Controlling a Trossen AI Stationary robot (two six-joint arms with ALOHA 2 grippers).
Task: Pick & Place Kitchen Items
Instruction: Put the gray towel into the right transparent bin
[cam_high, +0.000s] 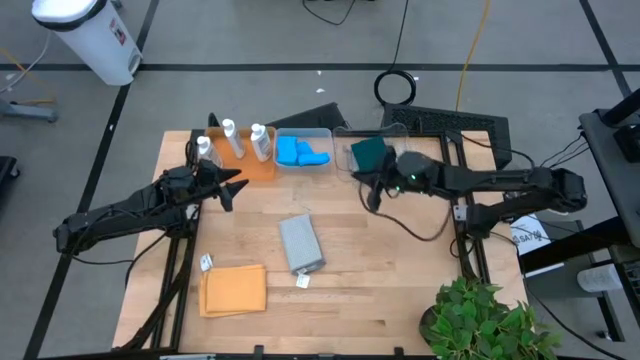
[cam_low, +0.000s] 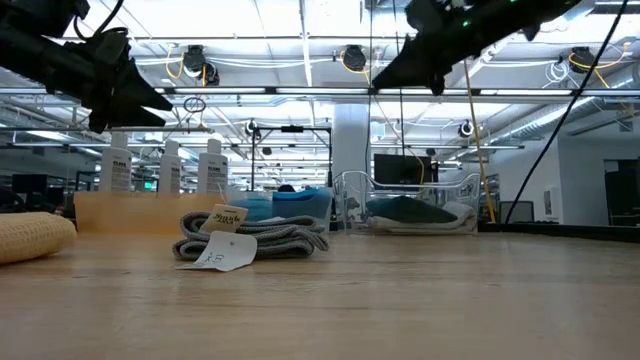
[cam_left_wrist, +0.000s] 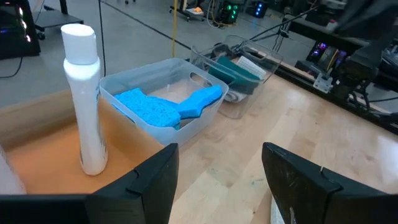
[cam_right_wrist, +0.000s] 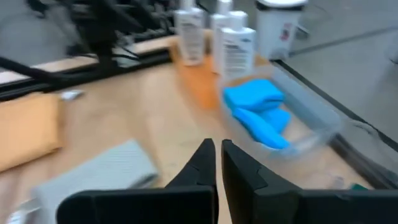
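High view shows the left gripper (cam_high: 236, 187) with its fingers spread and nothing between them, hanging above the table (cam_high: 400, 290) just beside the orange tray (cam_high: 262, 166). On that tray stand 3 white capped bottles (cam_high: 232, 139), upright and close together. The right gripper (cam_high: 366, 190) is clenched shut with nothing in it, above the table near 2 clear plastic bins. One bin (cam_high: 322, 134) beside the tray holds the bright blue sponges (cam_high: 300, 153), heaped so their count is hard to tell. The other bin (cam_high: 345, 152) holds a dark green folded cloth (cam_high: 368, 152). A grey folded cloth (cam_high: 300, 243) lies flat near the table's middle, well apart from both grippers, with a white tag (cam_high: 303, 281) at its end. An orange folded cloth (cam_high: 234, 290) lies flat toward the front left corner, also tagged.
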